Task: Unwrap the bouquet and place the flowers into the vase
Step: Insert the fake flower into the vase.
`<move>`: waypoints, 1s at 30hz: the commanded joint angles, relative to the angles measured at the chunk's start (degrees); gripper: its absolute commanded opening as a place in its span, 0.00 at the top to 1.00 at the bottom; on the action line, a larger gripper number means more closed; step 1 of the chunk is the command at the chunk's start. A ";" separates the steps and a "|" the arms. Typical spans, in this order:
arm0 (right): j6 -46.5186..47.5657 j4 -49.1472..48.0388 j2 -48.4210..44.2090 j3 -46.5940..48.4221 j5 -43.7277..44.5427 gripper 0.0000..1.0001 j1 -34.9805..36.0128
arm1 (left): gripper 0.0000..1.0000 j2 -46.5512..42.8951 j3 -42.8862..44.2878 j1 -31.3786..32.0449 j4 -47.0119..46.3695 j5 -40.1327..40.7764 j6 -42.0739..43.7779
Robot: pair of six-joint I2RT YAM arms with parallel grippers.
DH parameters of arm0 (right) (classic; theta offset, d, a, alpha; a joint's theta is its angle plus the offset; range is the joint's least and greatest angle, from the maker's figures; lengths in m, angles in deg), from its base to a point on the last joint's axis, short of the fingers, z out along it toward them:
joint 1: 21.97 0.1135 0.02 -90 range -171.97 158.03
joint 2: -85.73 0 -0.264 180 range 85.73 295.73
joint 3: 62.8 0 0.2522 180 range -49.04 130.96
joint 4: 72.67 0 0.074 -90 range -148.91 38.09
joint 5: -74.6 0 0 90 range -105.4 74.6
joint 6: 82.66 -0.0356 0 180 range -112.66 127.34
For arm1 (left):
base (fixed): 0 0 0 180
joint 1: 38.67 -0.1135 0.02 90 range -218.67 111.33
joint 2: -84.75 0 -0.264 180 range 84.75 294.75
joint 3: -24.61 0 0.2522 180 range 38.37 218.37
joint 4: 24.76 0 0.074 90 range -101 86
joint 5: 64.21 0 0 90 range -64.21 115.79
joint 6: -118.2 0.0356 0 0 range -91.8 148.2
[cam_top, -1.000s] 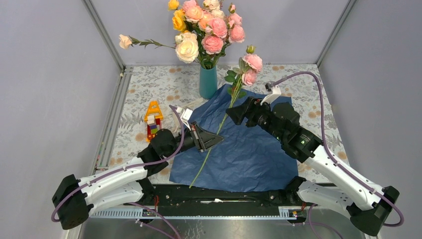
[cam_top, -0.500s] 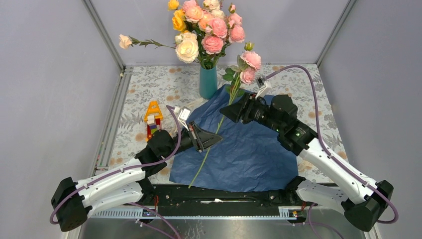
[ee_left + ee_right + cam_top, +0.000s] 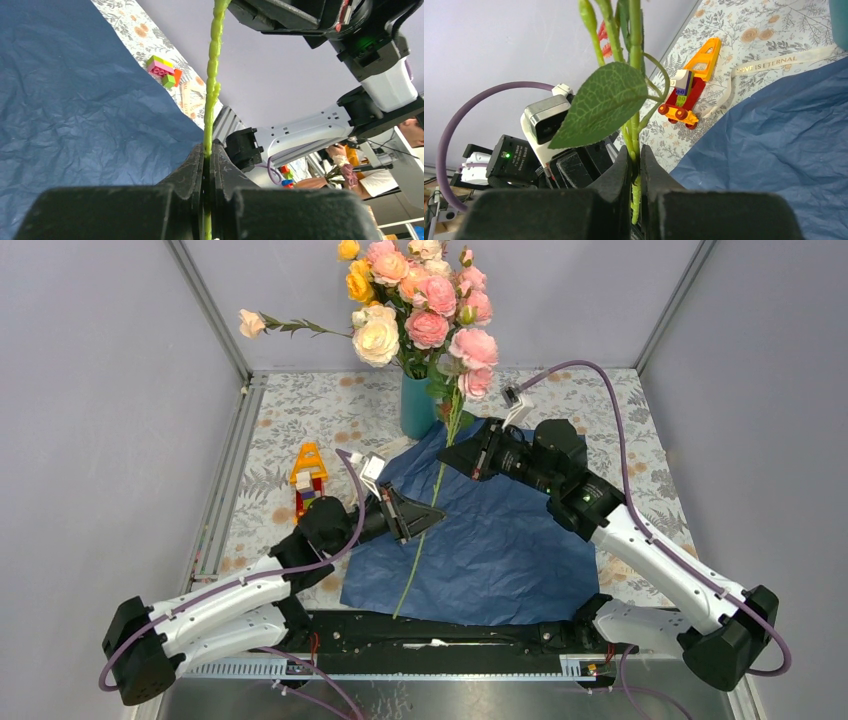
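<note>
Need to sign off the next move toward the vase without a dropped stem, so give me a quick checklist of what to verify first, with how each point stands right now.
1. The left gripper is shut on the stem of the flowers: ok.
2. The right gripper is shut on the same stem, higher up: ok.
3. The blue paper is off the flowers and lies spread on the table: ok.
4. The vase stands upright: ok.
5. Free room at the vase mouth: cannot tell, the larger rose bunch hides it.
6. Flower heads clear of that bunch: cannot tell, they overlap in the top view.
</note>
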 commanded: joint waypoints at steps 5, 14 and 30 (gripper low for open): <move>5.90 -5.22 -0.56 3.51 1.68 1.00 -0.25 | 0.63 -0.24 7.43 0.42 11.20 1.72 5.85; 26.13 -7.31 -4.76 5.97 11.14 1.00 2.39 | 0.02 -1.42 15.21 -10.57 28.43 -2.41 12.31; 54.31 -39.70 11.52 14.51 22.09 1.00 2.54 | 0.01 -0.60 25.34 -47.80 51.83 0.61 33.53</move>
